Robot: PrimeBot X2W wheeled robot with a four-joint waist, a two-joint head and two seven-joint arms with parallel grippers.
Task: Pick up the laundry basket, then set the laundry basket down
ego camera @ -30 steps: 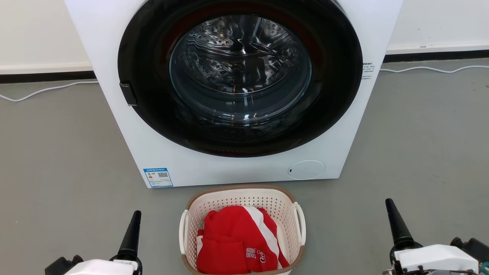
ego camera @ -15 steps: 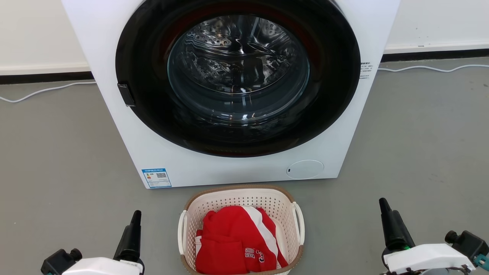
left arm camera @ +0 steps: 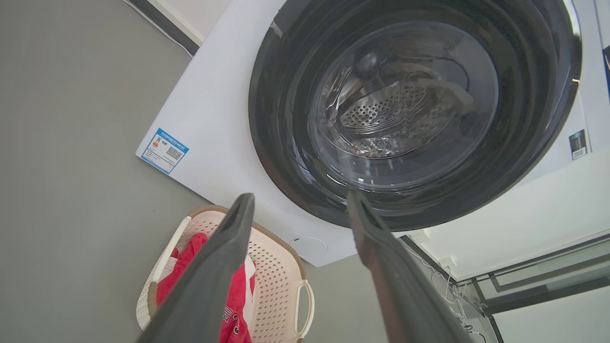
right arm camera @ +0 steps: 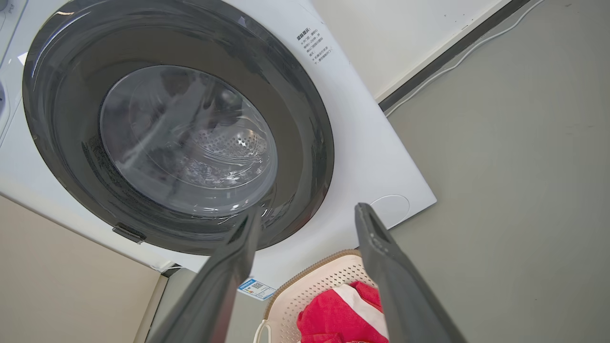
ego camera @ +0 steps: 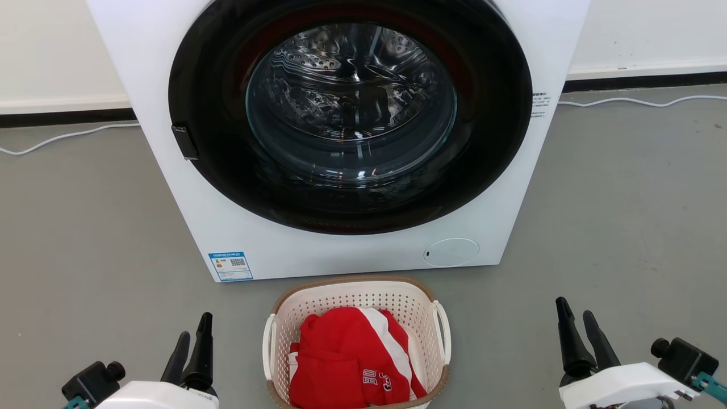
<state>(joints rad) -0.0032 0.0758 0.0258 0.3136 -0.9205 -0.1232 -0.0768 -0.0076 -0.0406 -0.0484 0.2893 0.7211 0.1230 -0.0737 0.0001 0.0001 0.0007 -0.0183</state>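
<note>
Perforated matt plastic laundry basket [ego camera: 363, 298], red cloth [ego camera: 341, 363], glossy glass washer door [ego camera: 351, 102], matt floor [ego camera: 85, 227]

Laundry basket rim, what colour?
Brown woven-look rim on the cream perforated plastic basket; head view shows it best.

The laundry basket [ego camera: 355, 301] is cream-white, dotted with perforations under a brown woven-look rim, the garment [ego camera: 335, 352] in it is red with a white stripe and white lettering, the washing machine [ego camera: 318, 258] is white with a black door ring [ego camera: 500, 142] and a blue-edged label [ego camera: 230, 266], and the floor [ego camera: 625, 227] is plain grey.
</note>
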